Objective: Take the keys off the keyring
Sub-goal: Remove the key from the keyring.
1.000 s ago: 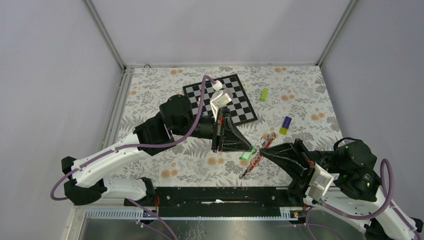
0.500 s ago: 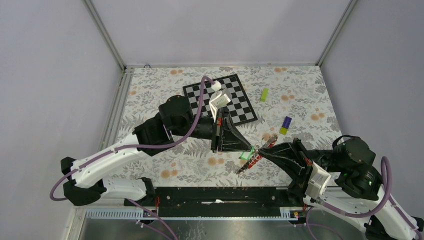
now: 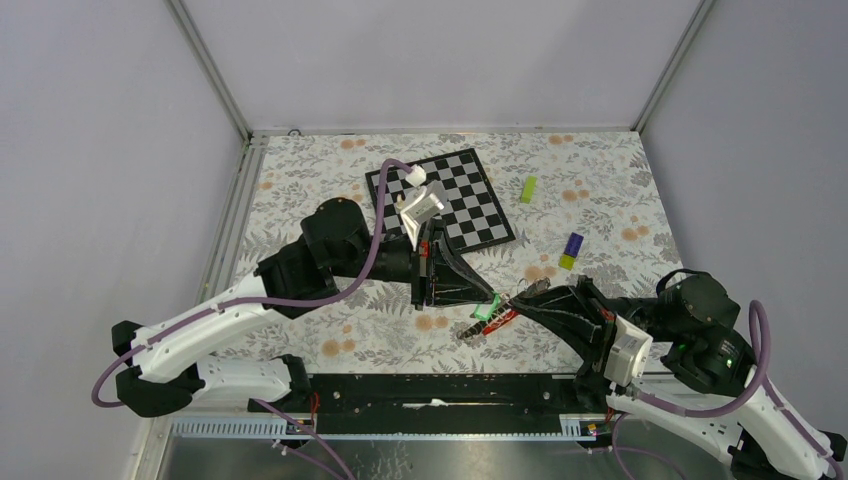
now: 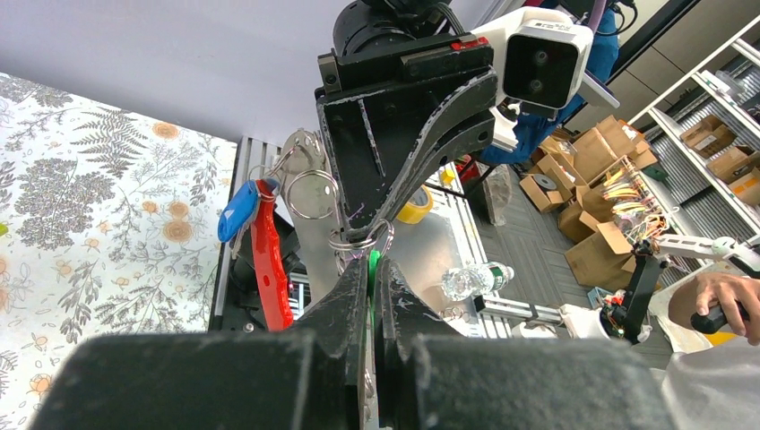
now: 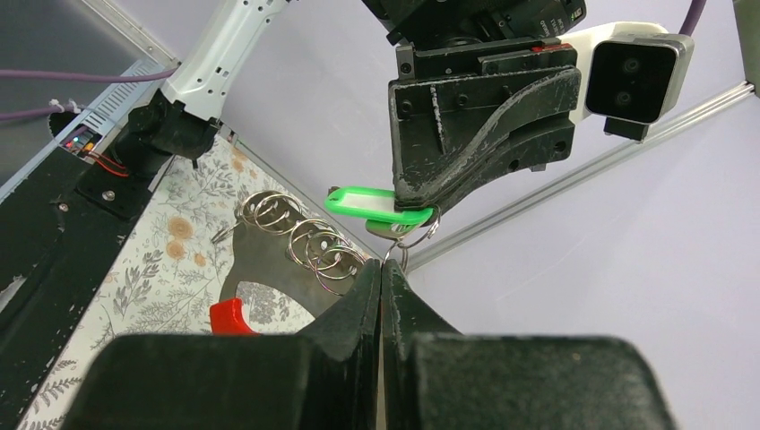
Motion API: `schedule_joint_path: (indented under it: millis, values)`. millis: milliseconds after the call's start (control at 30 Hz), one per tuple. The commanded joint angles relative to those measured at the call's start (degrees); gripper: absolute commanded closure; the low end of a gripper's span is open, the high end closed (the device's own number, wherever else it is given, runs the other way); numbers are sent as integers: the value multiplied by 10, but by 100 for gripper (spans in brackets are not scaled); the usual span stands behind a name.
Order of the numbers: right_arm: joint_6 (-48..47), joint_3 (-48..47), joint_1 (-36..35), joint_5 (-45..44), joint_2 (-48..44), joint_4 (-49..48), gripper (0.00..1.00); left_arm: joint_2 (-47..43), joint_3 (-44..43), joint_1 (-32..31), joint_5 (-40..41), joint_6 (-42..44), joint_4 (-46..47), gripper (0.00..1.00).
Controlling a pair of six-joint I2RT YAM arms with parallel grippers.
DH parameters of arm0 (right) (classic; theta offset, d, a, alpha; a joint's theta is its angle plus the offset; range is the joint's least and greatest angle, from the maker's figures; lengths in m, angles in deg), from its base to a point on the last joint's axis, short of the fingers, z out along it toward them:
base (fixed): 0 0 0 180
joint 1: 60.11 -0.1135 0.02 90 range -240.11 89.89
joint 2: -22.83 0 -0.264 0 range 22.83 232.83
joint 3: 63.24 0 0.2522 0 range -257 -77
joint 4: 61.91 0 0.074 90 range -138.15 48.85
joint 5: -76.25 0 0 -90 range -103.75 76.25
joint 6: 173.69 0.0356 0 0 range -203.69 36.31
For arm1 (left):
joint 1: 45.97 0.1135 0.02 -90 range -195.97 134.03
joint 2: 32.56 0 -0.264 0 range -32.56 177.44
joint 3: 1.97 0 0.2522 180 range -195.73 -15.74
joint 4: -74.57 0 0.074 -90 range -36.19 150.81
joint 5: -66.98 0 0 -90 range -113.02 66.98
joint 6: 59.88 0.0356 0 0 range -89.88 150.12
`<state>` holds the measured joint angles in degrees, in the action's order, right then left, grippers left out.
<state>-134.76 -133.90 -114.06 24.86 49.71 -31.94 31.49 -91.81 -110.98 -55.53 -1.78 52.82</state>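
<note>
In the top external view, the left gripper (image 3: 488,297) is seen stretched rightward over the flowered table (image 3: 300,180). The right gripper (image 3: 517,298) is pointed leftward at it, so that the two tips are almost touching above the near half of the table. The keyring (image 3: 533,287) is held up between them, off the table. The green key (image 3: 487,311) is seen just under the left tip, and the red strap (image 3: 499,319) is hung slantwise below. Behind the left gripper a chessboard (image 3: 450,195) is laid flat. Further right, a lime-green block (image 3: 528,188) and a purple-and-yellow block (image 3: 572,250) are set well apart from both grippers.

In the left wrist view, a blue key (image 4: 237,211) and the red strap (image 4: 269,260) are hung side by side, touching, from the linked rings (image 4: 309,193). To their right, the left jaws are shown pressed together on the green key (image 4: 371,265), of which only a thin edge is visible.

In the right wrist view, the rings (image 5: 305,240) are strung out at the left, above the end of the red strap (image 5: 228,313). The head of the green key (image 5: 372,204) is seen gripped in the left gripper above. Just beneath it, the right jaws are shown closed tight on a thin loop of the keyring (image 5: 399,244).
</note>
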Motion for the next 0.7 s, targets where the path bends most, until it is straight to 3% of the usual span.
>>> schedule_joint_path:
  millis: [0, 667]
  values:
    - [29, 4, 0, 6, 6, -18, 100, -17, -3, 0, 8, 9, 70, 100]
    - [112, 39, 1, -37, -21, -141, 100, -19, -2, -1, 21, 10, 58, 100]
